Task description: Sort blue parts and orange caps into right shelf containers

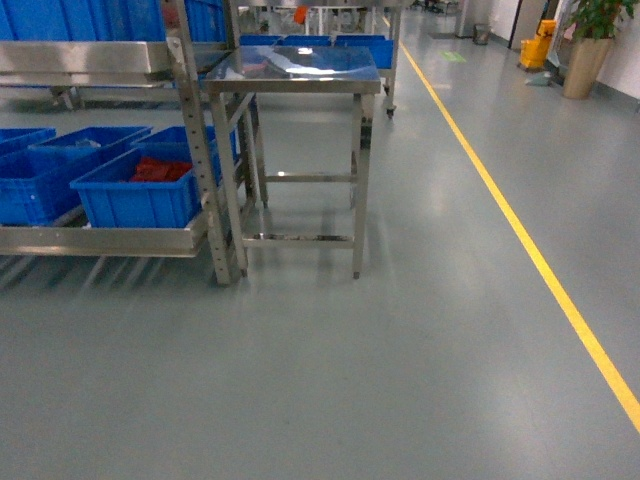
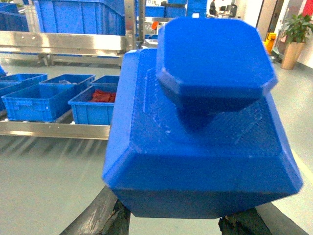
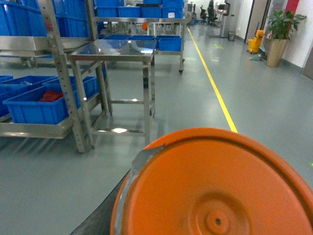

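Observation:
In the left wrist view a big faceted blue part (image 2: pixel 200 147), with an octagonal block on top, fills most of the frame. My left gripper (image 2: pixel 178 224) is shut on it, a dark finger (image 2: pixel 110 215) pressing each lower side. The right wrist view shows an orange cap (image 3: pixel 215 186) end-on, filling the lower frame. My right gripper (image 3: pixel 210 231) is shut on it; only its left finger (image 3: pixel 98 218) shows. Blue crates (image 1: pixel 140 190) sit on the low shelf at the left of the head view. Neither gripper appears in the head view.
A steel shelf rack (image 1: pixel 200 140) stands at the left; its nearest crate holds a heap of red pieces (image 1: pixel 162 170). A steel table (image 1: pixel 295 75) stands beside the rack. A yellow floor line (image 1: pixel 520 230) runs along the grey floor at the right, with a potted plant (image 1: pixel 590 45) beyond.

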Robot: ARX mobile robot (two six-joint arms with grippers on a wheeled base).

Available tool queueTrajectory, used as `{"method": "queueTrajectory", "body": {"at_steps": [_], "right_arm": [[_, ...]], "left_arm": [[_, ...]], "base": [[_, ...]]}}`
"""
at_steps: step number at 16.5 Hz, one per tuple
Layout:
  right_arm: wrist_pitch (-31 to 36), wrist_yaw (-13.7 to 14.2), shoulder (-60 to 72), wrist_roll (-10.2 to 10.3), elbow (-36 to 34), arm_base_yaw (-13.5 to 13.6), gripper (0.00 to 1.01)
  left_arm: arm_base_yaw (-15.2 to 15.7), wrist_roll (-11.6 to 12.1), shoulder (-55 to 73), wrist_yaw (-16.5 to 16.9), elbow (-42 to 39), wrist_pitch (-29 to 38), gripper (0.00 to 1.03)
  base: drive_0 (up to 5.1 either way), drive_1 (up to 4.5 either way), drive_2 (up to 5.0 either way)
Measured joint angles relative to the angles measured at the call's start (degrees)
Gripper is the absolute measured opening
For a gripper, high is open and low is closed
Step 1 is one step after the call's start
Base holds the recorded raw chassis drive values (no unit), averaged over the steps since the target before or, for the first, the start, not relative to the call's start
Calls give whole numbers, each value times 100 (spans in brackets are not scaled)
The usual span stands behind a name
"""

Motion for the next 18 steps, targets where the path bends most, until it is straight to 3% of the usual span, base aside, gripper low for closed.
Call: {"method": "queueTrajectory", "body": {"at_steps": [18], "right_arm": [[37, 0, 0, 0, 0, 0, 43]], "left_arm": [[0, 0, 0, 4, 0, 33, 40]], "base": [[0, 433, -433]]}}
